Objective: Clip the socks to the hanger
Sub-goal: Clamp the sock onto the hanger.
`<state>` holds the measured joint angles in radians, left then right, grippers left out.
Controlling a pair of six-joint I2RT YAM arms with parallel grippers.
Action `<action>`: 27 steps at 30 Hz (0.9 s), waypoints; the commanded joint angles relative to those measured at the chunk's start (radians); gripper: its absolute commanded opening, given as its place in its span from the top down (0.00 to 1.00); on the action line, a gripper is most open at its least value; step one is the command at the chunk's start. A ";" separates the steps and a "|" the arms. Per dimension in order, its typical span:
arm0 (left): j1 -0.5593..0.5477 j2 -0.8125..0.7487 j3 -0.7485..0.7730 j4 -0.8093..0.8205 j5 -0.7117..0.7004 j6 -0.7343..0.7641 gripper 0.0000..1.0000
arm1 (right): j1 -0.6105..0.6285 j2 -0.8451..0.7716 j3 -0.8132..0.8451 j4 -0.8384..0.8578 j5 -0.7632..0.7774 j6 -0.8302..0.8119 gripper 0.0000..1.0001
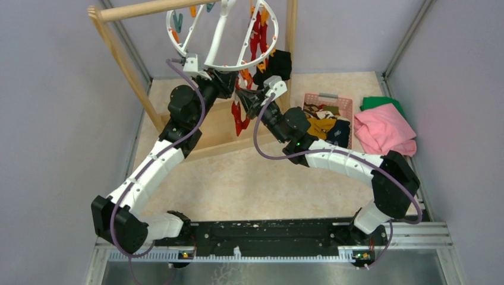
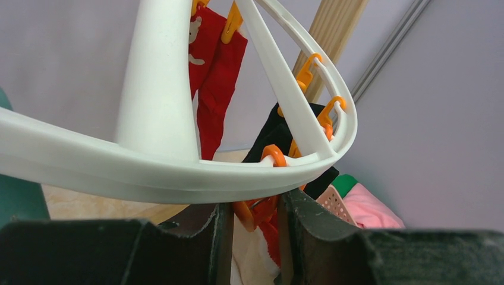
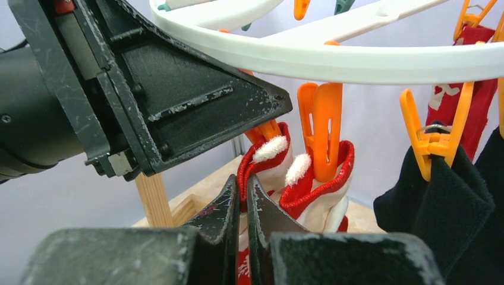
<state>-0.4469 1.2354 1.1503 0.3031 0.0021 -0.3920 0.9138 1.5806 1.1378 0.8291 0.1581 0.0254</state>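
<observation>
Near the table's far edge, the left gripper [image 2: 255, 205] squeezes 1 orange clip [image 2: 248, 215] under the hanger [image 3: 333, 56], apparently to open it. The right gripper [image 3: 243, 190] pinches the red-and-white sock [image 3: 315, 193] by its cuff, ready to feed it in.

Room is tightest under the near rim of the hanger [image 1: 238, 64], where the left end effector [image 1: 233, 88] and right end effector [image 1: 249, 98] meet nose to nose, almost touching. From the right wrist, the left one's black body fills the space up to the rim, and an orange clip [image 3: 265, 132] sits between its jaws. The right one's narrow gap is taken by the cuff of a red-and-white sock [image 3: 315, 190]. A neighbouring clip [image 3: 321, 124] and a black sock [image 3: 440, 202] close off the right side. Posts of the wooden rack [image 1: 122, 62] flank the ring. Open worktop [image 1: 249, 178] lies between the arms. A pink basket [image 1: 325, 98] and folded cloths [image 1: 385, 130] block the far right.
</observation>
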 commanded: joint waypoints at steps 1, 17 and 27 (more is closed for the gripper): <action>0.002 0.005 0.032 0.037 -0.013 -0.013 0.94 | 0.013 -0.064 0.031 0.070 -0.017 -0.014 1.00; 0.002 0.004 0.038 0.040 -0.008 -0.020 0.86 | 0.013 -0.063 0.036 0.067 -0.024 -0.016 1.00; 0.002 -0.024 0.031 0.036 -0.013 -0.028 0.40 | 0.013 -0.062 0.030 0.063 -0.015 -0.014 1.00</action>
<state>-0.4465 1.2377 1.1503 0.3031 0.0017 -0.4114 0.9138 1.5642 1.1385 0.8490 0.1444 0.0177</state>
